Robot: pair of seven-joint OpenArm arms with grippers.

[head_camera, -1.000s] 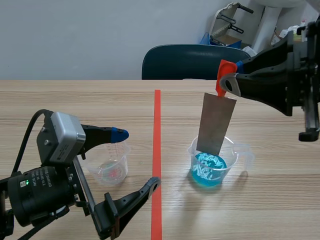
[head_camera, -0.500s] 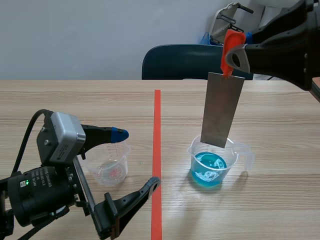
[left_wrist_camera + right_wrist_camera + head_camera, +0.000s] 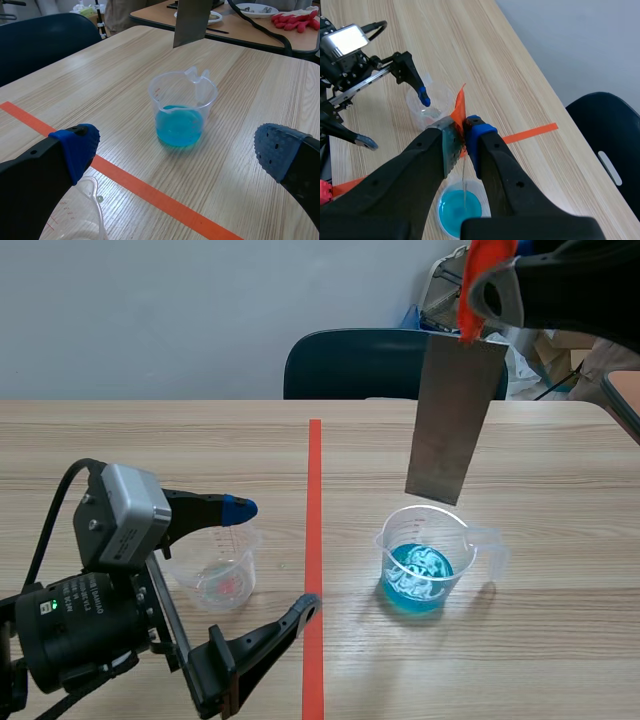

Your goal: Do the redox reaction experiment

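Observation:
A clear beaker of blue liquid stands right of the orange-red tape line. A grey metal plate hangs upright above the beaker, its lower edge clear of the rim. In the right wrist view the plate shows edge-on. My right gripper is shut on the plate's top, where an orange tab sticks out. My left gripper stands open low at the left, beside a near-empty clear beaker.
A dark blue chair stands behind the table's far edge. The left wrist view shows a second table beyond this one, with plates and red gloves on it. Bare wood lies around both beakers.
My right gripper has risen with the metal plate, lifting its lower end out of the blue liquid and above the beaker's rim. The left arm has stayed put.

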